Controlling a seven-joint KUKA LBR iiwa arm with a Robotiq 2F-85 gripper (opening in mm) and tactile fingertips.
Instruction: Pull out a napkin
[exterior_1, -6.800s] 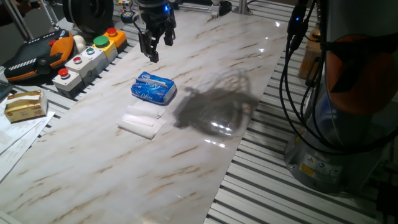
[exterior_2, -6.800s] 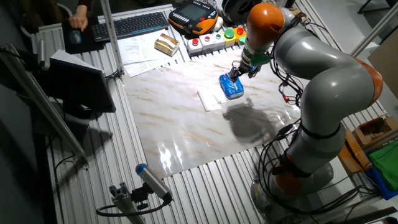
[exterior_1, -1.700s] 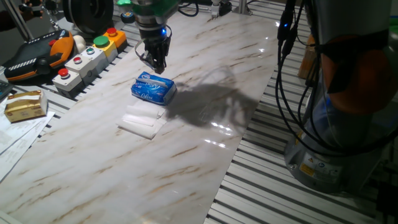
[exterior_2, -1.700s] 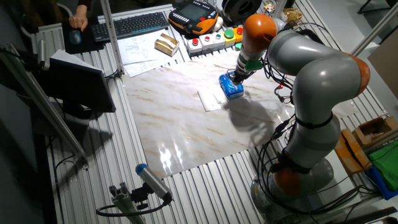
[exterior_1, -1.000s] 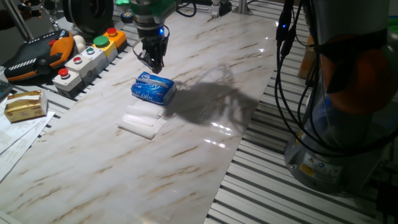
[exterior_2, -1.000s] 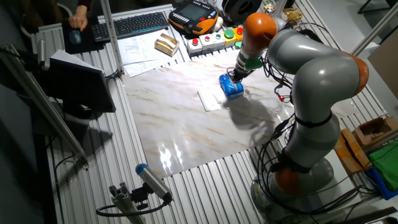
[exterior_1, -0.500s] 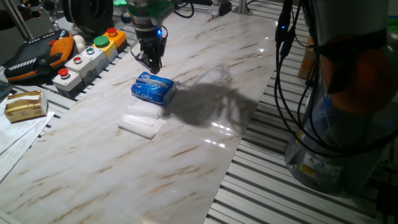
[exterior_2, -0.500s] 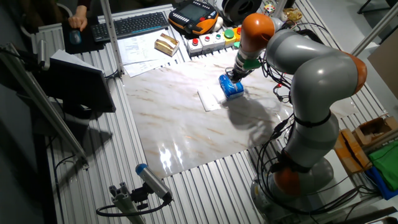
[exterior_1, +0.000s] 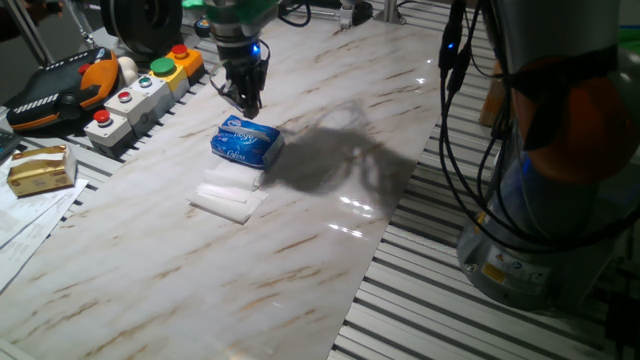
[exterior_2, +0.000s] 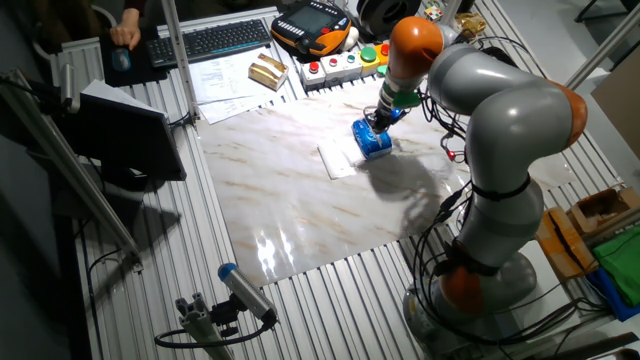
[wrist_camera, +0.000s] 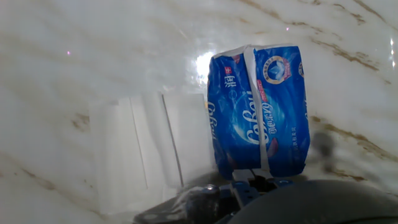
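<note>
A small blue tissue pack (exterior_1: 246, 143) with white lettering lies on the marble table top (exterior_1: 330, 200). White folded napkin paper (exterior_1: 228, 195) lies flat right beside it, touching its side. My gripper (exterior_1: 245, 101) points down just above the pack's far end, with its fingers pressed together. The other fixed view shows the gripper (exterior_2: 378, 121), the pack (exterior_2: 374, 142) and the napkin paper (exterior_2: 337, 160). The hand view shows the pack (wrist_camera: 261, 112) and the napkin paper (wrist_camera: 149, 149); a dark blur at the bottom edge hides the fingertips.
A box of red and green buttons (exterior_1: 140, 88), an orange-black pendant (exterior_1: 55, 92), a gold box (exterior_1: 40, 168) and papers sit to the left. The robot base and cables (exterior_1: 530, 200) stand at the right. A keyboard (exterior_2: 215, 38) lies beyond the table.
Since the earliest frames the gripper has come down toward the pack's far end and its fingers have closed. Over the last second it has barely moved. The pack and napkin paper have not moved.
</note>
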